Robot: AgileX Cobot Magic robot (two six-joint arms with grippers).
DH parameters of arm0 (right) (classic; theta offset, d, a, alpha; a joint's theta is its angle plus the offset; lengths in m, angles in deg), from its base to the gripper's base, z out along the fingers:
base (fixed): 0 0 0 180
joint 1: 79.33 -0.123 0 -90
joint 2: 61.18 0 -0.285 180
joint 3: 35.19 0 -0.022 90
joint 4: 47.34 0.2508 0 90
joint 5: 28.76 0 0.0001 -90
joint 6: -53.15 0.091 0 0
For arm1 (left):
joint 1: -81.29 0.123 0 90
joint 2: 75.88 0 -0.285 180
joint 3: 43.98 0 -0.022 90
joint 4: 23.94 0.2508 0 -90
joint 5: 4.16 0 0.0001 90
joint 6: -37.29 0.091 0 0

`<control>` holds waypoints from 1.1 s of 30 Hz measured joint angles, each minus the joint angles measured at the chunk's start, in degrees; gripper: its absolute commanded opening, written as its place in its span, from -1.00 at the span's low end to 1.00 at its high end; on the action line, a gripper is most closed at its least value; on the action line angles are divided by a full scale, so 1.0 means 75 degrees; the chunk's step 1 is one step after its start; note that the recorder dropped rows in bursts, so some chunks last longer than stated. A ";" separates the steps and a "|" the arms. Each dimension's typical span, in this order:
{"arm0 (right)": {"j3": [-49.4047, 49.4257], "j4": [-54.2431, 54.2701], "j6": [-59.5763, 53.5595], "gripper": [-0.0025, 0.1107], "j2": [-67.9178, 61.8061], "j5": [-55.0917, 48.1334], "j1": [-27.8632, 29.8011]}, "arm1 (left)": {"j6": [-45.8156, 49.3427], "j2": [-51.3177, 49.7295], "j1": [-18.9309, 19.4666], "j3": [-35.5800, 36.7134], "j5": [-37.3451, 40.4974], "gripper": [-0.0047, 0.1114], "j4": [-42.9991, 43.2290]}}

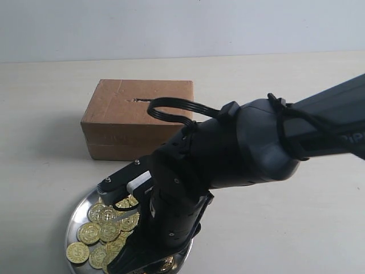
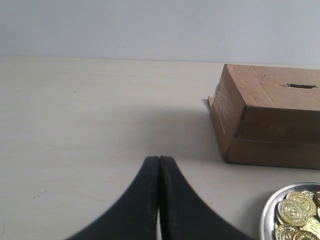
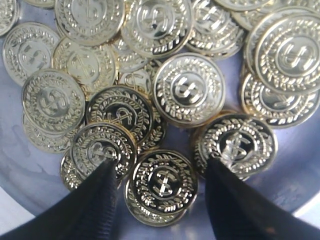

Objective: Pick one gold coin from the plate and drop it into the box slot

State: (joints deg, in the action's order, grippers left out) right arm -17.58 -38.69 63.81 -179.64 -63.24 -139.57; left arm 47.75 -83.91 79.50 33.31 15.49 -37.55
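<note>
A round silver plate (image 1: 76,214) near the front of the table holds several gold coins (image 1: 106,226). My right gripper (image 3: 161,167) is open and lowered into the plate, its two black fingers straddling one gold coin (image 3: 163,183) that lies flat between them. In the exterior view the right arm hides those fingertips. Behind the plate stands the brown cardboard box (image 1: 131,123) with its dark slot (image 1: 142,100) on top. My left gripper (image 2: 159,159) is shut and empty over bare table, left of the box (image 2: 265,120) and the slot (image 2: 302,86).
The right arm's black wrist and cable (image 1: 177,108) hang over the plate's right half and the box's near corner. A white wall (image 1: 171,25) runs behind the table. Bare tabletop (image 1: 45,148) lies left of the box.
</note>
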 measured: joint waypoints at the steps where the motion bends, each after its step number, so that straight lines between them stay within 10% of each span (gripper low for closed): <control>1: 0.0000 0.0016 0.0000 -0.05 0.0000 0.0000 0.0000 | 0.0000 0.0000 0.0000 0.0000 0.0000 -0.92 0.0000; 33: 0.0000 0.0029 -0.0132 -0.32 -0.0017 -0.0219 0.0000 | 0.0000 0.0000 0.0000 0.0000 0.0000 -0.92 0.0000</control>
State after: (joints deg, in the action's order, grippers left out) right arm -17.58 -38.48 62.82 -179.77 -64.88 -139.57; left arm 47.75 -83.91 79.50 33.31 15.49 -37.55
